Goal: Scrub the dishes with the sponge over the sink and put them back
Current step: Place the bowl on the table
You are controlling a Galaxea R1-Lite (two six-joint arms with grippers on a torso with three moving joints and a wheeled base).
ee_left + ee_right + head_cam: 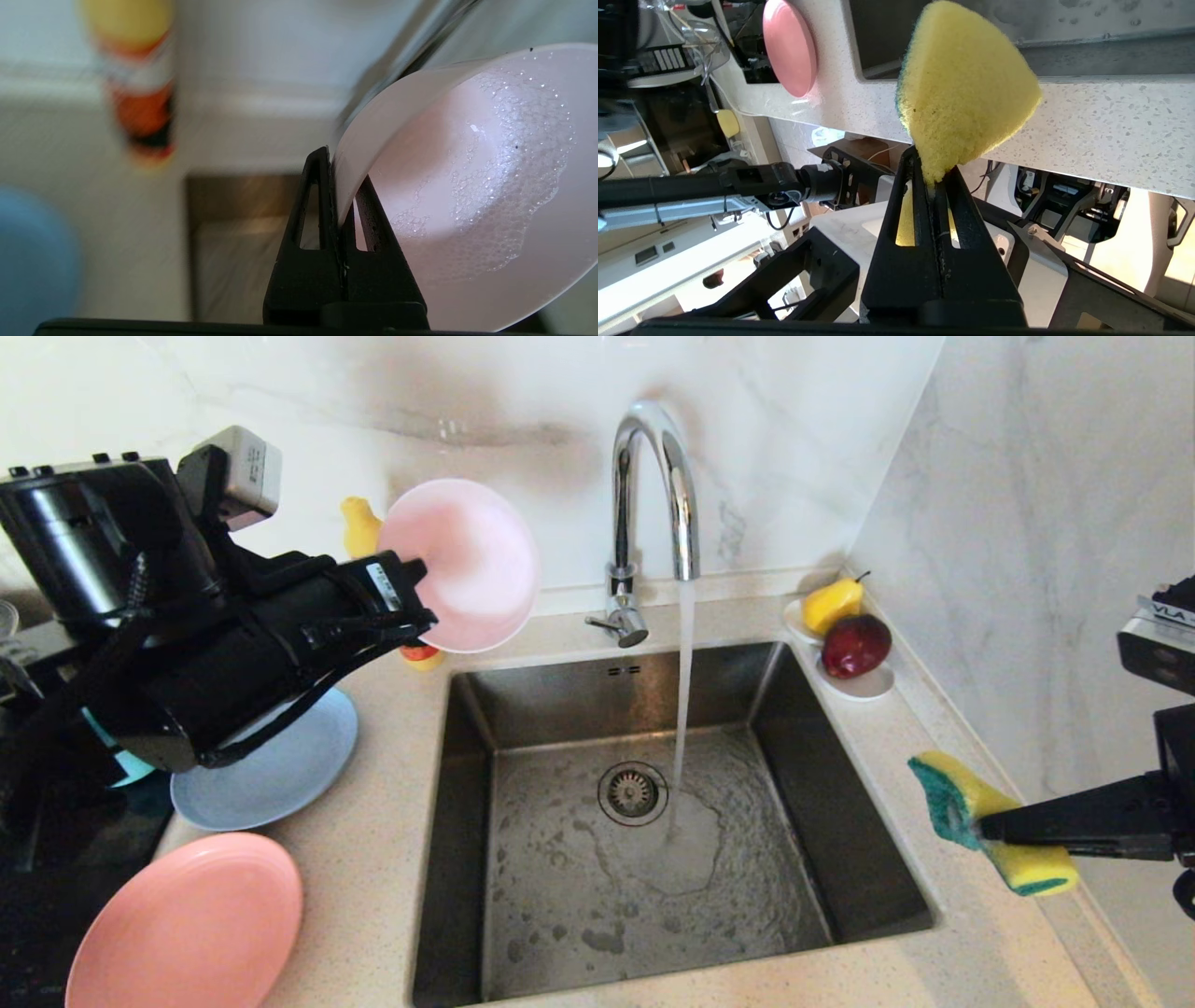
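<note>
Pale pink bowl [467, 560] hangs on edge above the counter at the far-left corner of the sink [840, 859], its rim pinched between the closed fingers of the left gripper [422, 593]; the left wrist view shows soap foam spread across its inner face. Yellow sponge [994, 826] with its green scouring side sits squeezed in the right gripper [980, 826], held over the counter just right of the sink — well apart from the bowl. Water runs from the chrome faucet [653, 485] into the steel basin and pools beside the round drain strainer [633, 793]. On the counter left of the sink lies the grey-blue plate [280, 775], partly under the left arm, with a sliver of the teal bowl [126, 767] at its left edge. The salmon-pink plate [187, 924] lies nearer, at the counter's front-left. Behind the raised bowl stands the detergent bottle [359, 527]. At the far right a small white dish [864, 683] holds a pear [833, 604] and an apple [856, 645].
</note>
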